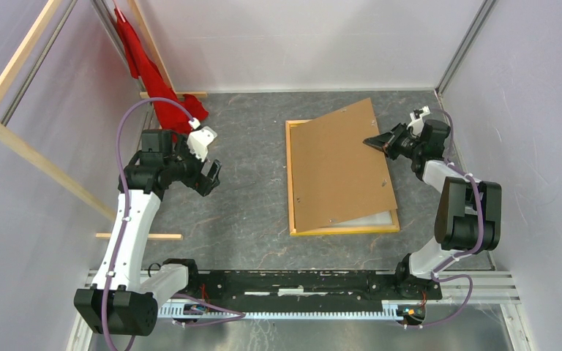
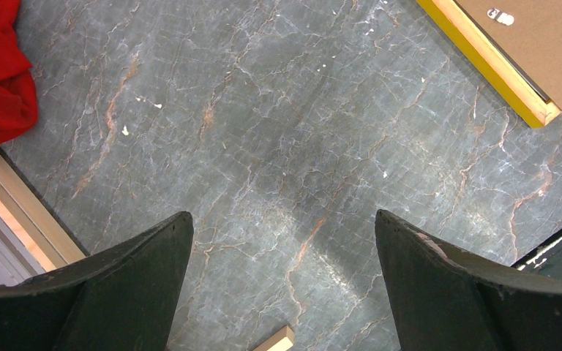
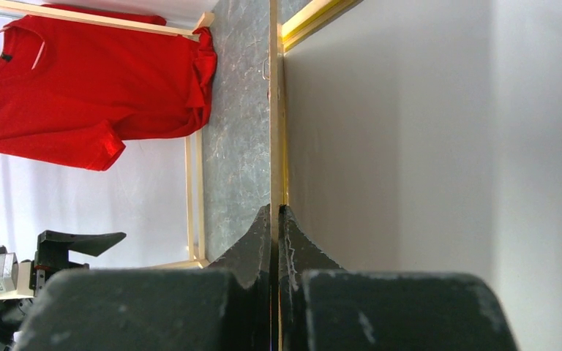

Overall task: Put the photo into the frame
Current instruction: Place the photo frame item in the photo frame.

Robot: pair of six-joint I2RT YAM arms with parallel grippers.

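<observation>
Nearest me, the black base rail (image 1: pixel 300 281) is running along the table's near edge, one arm bolted at each end.

Far left: a light wooden rack (image 1: pixel 15 139) is leaning out of the corner, and a red T-shirt (image 1: pixel 150 73) is hanging off it down to the grey marble-pattern table (image 1: pixel 249 219). A short wooden strip (image 1: pixel 139 236) is lying flat beside the left arm.

Left gripper (image 2: pixel 282 227) is hanging over bare tabletop with its jaws spread fully wide, gripping nothing and touching nothing.

Centre: the frame (image 1: pixel 289 175), a large thin rectangle, is lying flat with its light wood back facing up and its yellow edge showing along the outside. A brown rectangular backing board (image 1: pixel 336 168) is sitting skewed over it, covering most of the opening, with its far-right corner overhanging past the frame's far side.

A white wedge of sheet (image 1: pixel 372 217) is showing inside the frame's near-right corner below the board. It looks like the photo lying in the frame with its plain back up. Printed side isn't visible, so I can't confirm.

Right: the right gripper (image 3: pixel 274 212) is clamped tight on the board's right edge, with the thin board pinched between both fingers. Can't tell how far that edge is sitting off the frame.
</observation>
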